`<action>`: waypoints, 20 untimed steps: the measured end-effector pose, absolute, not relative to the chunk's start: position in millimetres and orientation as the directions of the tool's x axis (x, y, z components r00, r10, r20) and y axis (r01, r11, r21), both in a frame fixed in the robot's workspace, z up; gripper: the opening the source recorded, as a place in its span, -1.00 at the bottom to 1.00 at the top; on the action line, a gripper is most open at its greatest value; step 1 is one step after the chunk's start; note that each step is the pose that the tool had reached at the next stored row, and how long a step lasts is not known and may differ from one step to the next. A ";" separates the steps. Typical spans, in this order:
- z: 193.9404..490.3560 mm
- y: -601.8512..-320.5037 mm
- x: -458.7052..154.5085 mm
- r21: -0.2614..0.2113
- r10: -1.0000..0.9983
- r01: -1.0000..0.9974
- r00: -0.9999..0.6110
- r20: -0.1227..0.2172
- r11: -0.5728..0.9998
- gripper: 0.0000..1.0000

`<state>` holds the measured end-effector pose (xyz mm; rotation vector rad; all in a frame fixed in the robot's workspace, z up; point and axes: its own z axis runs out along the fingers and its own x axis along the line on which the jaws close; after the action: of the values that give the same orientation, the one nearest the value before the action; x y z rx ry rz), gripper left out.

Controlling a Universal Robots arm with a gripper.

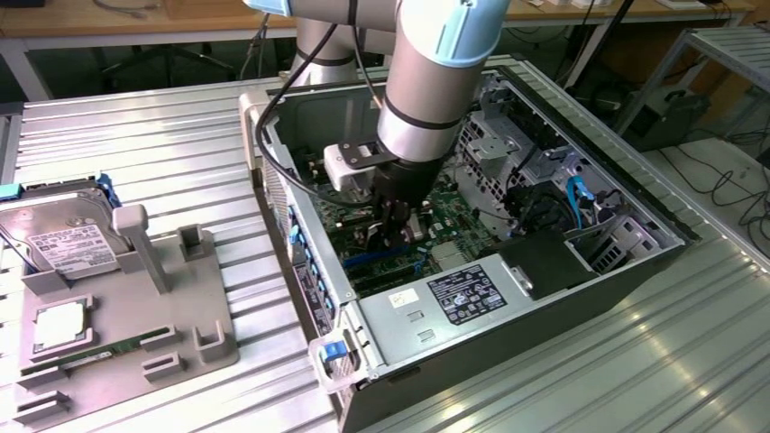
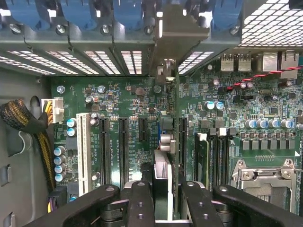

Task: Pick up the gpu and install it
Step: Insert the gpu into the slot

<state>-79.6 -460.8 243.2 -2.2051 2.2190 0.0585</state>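
My gripper (image 1: 395, 224) reaches down inside the open computer case (image 1: 626, 194), over the motherboard (image 1: 452, 212). In the wrist view its black fingers (image 2: 142, 203) close from both sides on the gpu (image 2: 164, 172), seen edge-on: a thin green board with a silver end bracket (image 2: 182, 35) against the case's rear slot openings. The card stands upright in line with the black expansion slots (image 2: 123, 151) on the motherboard (image 2: 132, 101). Whether its lower edge sits in a slot I cannot tell.
A white slot (image 2: 84, 151) and yellow-black cables (image 2: 21, 118) lie to one side, memory slots and the CPU socket (image 2: 265, 175) to the other. The power supply (image 1: 463, 298) fills the case's near end. On the exterior view's left, a grey holder (image 1: 180, 307) carries a hard drive (image 1: 67, 239) and a memory stick (image 1: 108, 352).
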 end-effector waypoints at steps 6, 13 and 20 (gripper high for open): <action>240.9 -460.8 -81.1 0.017 -0.999 -1.000 -0.007 -0.036 0.006 -0.44; 234.0 -460.8 -81.2 0.021 -0.999 -1.000 -0.007 -0.036 0.006 -0.44; 231.2 -460.8 -81.2 0.022 -0.999 -1.000 -0.007 -0.036 0.006 -0.44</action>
<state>-81.2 -460.8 231.2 -2.2071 2.2209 0.0638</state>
